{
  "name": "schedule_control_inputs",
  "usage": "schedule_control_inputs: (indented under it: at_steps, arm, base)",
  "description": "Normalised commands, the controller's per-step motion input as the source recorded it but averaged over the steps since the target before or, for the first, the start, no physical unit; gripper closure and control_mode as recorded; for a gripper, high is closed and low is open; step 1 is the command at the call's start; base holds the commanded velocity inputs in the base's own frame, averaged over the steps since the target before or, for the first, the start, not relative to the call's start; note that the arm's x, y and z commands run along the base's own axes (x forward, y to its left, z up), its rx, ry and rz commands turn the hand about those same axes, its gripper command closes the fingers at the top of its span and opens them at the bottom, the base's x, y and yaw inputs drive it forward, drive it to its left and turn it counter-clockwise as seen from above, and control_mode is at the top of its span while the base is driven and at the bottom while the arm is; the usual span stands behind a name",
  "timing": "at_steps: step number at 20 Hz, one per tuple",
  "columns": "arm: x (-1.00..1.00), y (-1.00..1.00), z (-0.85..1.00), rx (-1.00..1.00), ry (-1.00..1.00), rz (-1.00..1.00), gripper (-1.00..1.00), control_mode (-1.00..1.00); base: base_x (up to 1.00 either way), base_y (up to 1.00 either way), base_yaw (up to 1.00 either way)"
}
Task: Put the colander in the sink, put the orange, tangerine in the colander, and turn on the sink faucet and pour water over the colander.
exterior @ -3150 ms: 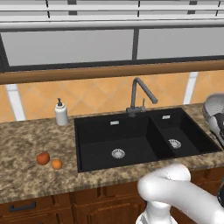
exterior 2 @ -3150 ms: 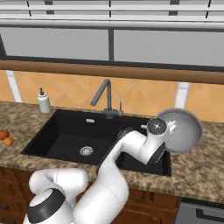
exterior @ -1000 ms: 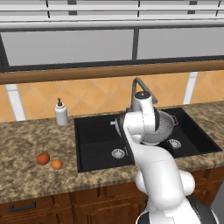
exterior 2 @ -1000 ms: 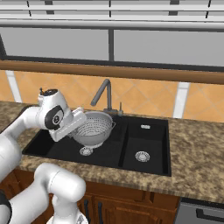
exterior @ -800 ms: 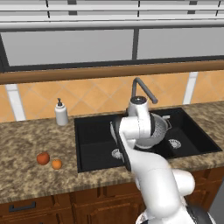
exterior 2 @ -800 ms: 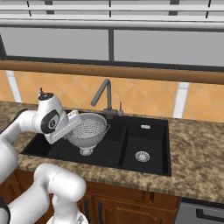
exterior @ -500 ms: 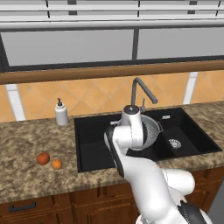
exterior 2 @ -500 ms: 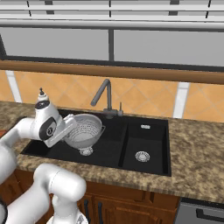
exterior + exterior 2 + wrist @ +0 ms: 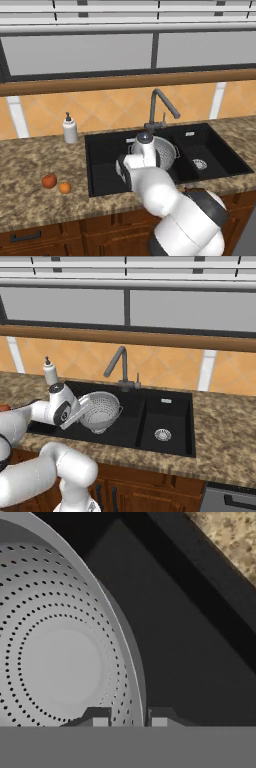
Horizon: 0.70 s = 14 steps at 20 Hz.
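silvery-white perforated metal colander (image 9: 101, 411) sits down in the bigger left basin of the black rectangular two-basin sink (image 9: 170, 412), around the middle-left of the right base view, and it's tipped a bit rather than flat. the white arm's two-finger gripper (image 9: 129, 718) is pinching the colander's rim: in the hand view the thin rim runs right down between the two dark fingertips (image 9: 159, 721) at the bottom centre, with the holed bowl spreading over the left half and black sink wall on the right. in the left base view the colander (image 9: 167, 151) peeks out behind the arm near the centre, just below the tall dark grey angular faucet (image 9: 161, 107). white soap dispenser bottle (image 9: 70, 129) stands on the speckled brown stone counter (image 9: 30, 172) at middle left. lower left of that view, the round reddish-orange fruit (image 9: 49, 181) and the smaller orange one (image 9: 65, 187) lie just beside each other on the counter, well apart from the sink.
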Motion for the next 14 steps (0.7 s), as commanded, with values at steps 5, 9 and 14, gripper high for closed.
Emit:
schedule_control_inputs:
  at_steps: [5,9,14]
  arm:
    - [0.63,0.0,-0.03,0.01,0.19,-0.19,1.0,-1.0]
    - [0.71,0.13,0.0,0.0,0.39,-0.16,1.0,-1.0]
    - [0.66,0.42,-0.16,-0.04,0.15,-0.19,1.0,-1.0]
  base:
    - [0.0,0.0,0.0]
    - [0.0,0.0,0.0]
    - [0.0,0.0,0.0]
